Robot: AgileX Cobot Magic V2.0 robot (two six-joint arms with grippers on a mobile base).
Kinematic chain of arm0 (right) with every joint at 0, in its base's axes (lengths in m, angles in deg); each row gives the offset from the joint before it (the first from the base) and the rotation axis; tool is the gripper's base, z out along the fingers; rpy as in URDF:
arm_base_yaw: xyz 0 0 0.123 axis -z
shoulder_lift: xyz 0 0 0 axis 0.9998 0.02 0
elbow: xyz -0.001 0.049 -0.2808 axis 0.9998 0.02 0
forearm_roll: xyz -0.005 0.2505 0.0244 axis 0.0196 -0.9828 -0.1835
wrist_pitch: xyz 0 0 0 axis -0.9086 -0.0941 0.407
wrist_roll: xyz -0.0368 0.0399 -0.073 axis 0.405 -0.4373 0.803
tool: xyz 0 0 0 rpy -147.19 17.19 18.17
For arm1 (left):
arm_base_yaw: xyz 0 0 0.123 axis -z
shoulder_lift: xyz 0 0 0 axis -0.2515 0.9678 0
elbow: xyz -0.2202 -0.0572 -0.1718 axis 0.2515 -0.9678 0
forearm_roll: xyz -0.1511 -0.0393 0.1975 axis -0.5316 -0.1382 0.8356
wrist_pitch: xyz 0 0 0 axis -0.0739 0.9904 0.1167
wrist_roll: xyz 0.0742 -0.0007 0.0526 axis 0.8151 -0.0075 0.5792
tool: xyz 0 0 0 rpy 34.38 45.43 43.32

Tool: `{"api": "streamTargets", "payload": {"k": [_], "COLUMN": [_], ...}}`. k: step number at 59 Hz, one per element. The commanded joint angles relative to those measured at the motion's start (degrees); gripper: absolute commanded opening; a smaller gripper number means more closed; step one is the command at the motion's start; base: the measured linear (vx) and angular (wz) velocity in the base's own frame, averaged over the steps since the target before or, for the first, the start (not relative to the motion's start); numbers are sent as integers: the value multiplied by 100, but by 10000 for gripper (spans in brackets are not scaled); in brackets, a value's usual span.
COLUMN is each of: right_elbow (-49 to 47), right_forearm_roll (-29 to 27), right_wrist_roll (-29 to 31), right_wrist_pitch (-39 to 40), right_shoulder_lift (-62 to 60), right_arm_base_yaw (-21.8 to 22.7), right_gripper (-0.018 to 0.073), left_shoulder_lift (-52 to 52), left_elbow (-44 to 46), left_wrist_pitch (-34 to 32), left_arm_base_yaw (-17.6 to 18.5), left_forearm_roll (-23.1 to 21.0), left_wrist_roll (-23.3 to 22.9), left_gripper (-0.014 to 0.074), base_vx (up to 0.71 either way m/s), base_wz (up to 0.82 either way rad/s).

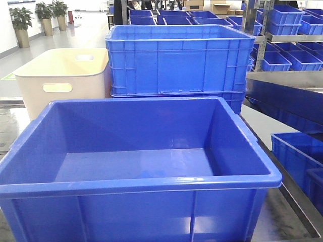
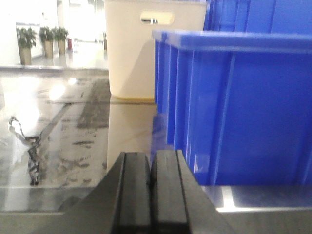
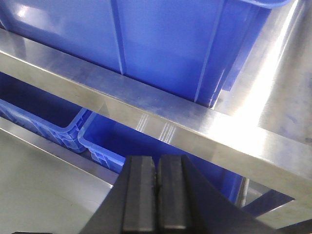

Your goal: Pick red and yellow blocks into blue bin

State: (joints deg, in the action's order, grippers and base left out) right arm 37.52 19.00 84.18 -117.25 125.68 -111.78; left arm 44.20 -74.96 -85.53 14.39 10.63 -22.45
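The blue bin [image 1: 141, 184] stands at the front of the table with its inside bare. Its ribbed outer wall shows in the left wrist view [image 2: 234, 107] and in the right wrist view [image 3: 161, 44]. The red and yellow blocks are out of view. My left gripper [image 2: 150, 168] is shut and empty, low beside the bin's left wall. My right gripper [image 3: 156, 170] is shut and empty, above the steel table edge [image 3: 161, 117] at the bin's right side. Neither gripper shows in the front view.
A beige tub [image 1: 63, 83] with a handle slot stands behind the bin at the left, also in the left wrist view [image 2: 141, 48]. A taller grid-ribbed blue crate [image 1: 179, 60] stands behind. Small blue bins [image 3: 63, 126] sit under the table on the right.
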Motion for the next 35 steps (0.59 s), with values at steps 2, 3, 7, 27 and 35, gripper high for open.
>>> {"api": "streamTargets", "payload": {"k": [2, 3, 7, 27, 35], "right_elbow": [-163, -163, -163, -163, -163], "right_forearm_roll": [9, 9, 9, 9, 9], "right_wrist_roll": [25, 25, 25, 25, 25], "right_wrist_pitch": [375, 375, 375, 375, 375], "right_shoulder_lift": [-9, -9, -9, -9, -9], "right_arm_base_yaw": [10, 10, 10, 10, 10], "right_gripper": [-10, -10, -10, -10, -10], "left_shoulder_lift": [-109, -109, -109, -101, -101], "left_elbow": [93, 93, 93, 93, 93], "left_wrist_pitch": [-543, -543, -537, -531, -531], "left_arm_base_yaw": [-32, -56, -123, -106, -106], "left_forearm_roll": [-63, -63, -63, -63, -63], "left_wrist_roll": [-32, -32, -32, -32, -32], "left_gripper": [-7, -7, -7, -7, -7], "base_vx": [0, 0, 0, 0, 0], "base_wz": [0, 0, 0, 0, 0]}}
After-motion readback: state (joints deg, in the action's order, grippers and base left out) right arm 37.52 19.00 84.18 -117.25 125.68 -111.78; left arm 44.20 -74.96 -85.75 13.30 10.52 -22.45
